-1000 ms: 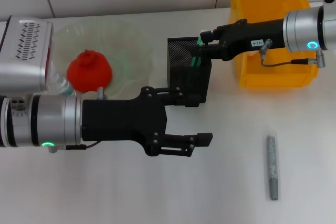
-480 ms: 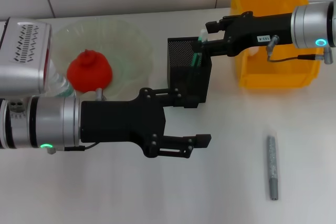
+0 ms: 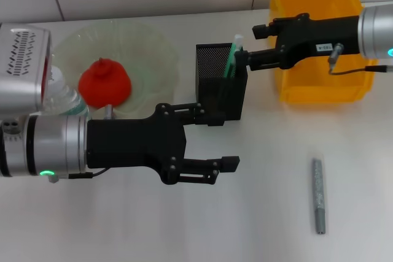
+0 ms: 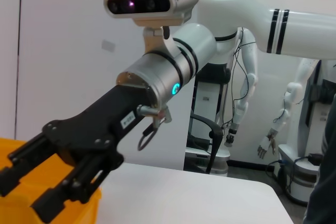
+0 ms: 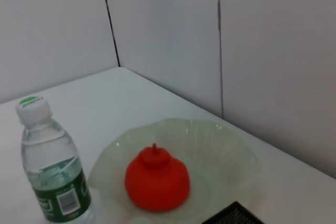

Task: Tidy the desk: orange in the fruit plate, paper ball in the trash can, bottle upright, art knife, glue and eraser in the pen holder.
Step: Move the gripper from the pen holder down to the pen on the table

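Risk: we see the right gripper (image 3: 245, 58) released beside the holder (image 3: 221, 84); the leaning glue stick (image 3: 233, 57) could snag. Left gripper (image 3: 216, 141) open mid-tabletop.

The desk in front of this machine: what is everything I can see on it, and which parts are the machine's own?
Fruit plate: one, clear greenish glass, far left of desk.
Orange: one, red-orange, in the fruit plate.
Bottle: one, clear with green label, upright beside the plate.
Pen holder: one, black mesh, desk centre.
Green stick: one, standing in the pen holder.
Bin: one, yellow, far right.
Grey stick: one, lying flat at near right.
Left gripper: black, fingers apart, above desk centre.
Right gripper: black, beside the pen holder's rim.
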